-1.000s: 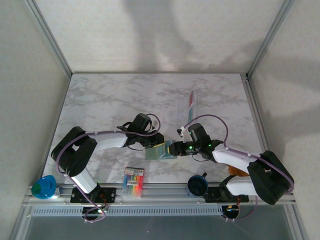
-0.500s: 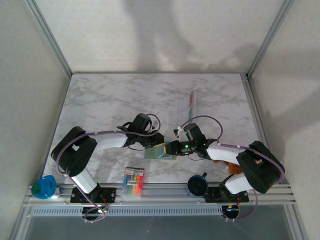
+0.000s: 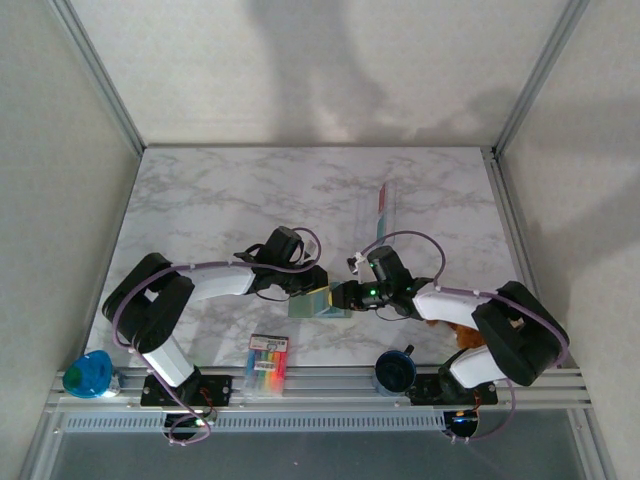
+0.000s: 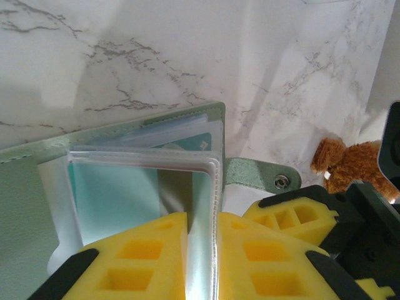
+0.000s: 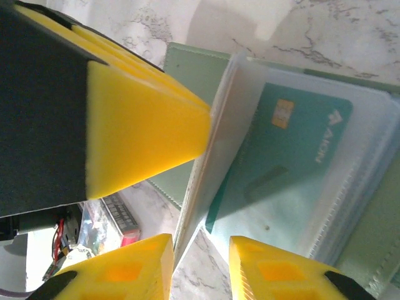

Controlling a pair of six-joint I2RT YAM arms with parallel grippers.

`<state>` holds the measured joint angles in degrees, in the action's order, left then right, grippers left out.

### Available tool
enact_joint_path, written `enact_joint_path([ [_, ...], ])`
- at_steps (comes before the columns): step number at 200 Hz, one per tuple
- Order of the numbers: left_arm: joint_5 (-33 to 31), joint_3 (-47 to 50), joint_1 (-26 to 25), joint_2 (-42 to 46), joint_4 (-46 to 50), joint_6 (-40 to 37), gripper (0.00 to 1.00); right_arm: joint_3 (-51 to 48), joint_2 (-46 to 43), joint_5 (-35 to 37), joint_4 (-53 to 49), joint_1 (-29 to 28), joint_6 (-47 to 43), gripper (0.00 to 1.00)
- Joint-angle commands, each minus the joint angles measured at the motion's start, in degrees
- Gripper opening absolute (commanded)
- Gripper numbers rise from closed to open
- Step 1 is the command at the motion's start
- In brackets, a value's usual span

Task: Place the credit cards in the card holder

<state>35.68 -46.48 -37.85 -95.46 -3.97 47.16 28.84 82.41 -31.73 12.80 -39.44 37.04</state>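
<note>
The grey-green card holder (image 3: 318,304) lies open on the marble between my two grippers. My left gripper (image 4: 201,220) is shut on a clear plastic sleeve (image 4: 209,187) of the card holder (image 4: 119,134), lifting it upright. A teal-blue credit card (image 5: 281,156) sits inside a clear sleeve, its lower corner near the sleeve's mouth. My right gripper (image 5: 200,265) stands open just at that mouth, with the sleeve's edge beside its left finger and bare marble in the gap. A red and white card (image 3: 384,205) lies further back on the table.
A pack of multicoloured markers (image 3: 267,362) lies near the front edge. A dark blue cup (image 3: 395,370) and a brown teddy bear (image 4: 350,164) sit at the front right. A blue object (image 3: 88,375) rests at the front left corner.
The right gripper has moved left, closer to the card holder, and its jaws have narrowed. The left gripper has kept its hold on the sleeve.
</note>
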Motion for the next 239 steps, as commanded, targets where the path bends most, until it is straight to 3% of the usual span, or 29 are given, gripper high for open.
enact_joint_path([
  [1,-1.4,0.7,-0.3,-0.5,1.2,-0.8,0.18,0.3,1.0,-0.1,1.9,-0.6,1.1,0.29],
  [43,-1.4,0.7,-0.2,-0.5,1.1,-1.0,0.18,0.4,1.3,0.3,1.4,-0.5,1.2,0.27],
  [116,-2.1,0.9,0.5,0.4,2.7,-2.3,0.16,0.0,1.2,0.5,1.7,-0.6,1.3,0.14],
  [185,-2.4,1.3,1.7,1.1,4.4,-4.1,0.16,-0.3,1.5,-1.5,5.1,-0.5,1.6,0.09],
  [239,-3.9,5.8,6.1,5.5,6.1,-6.3,0.13,1.3,2.5,-4.5,6.5,-1.3,1.4,0.11],
])
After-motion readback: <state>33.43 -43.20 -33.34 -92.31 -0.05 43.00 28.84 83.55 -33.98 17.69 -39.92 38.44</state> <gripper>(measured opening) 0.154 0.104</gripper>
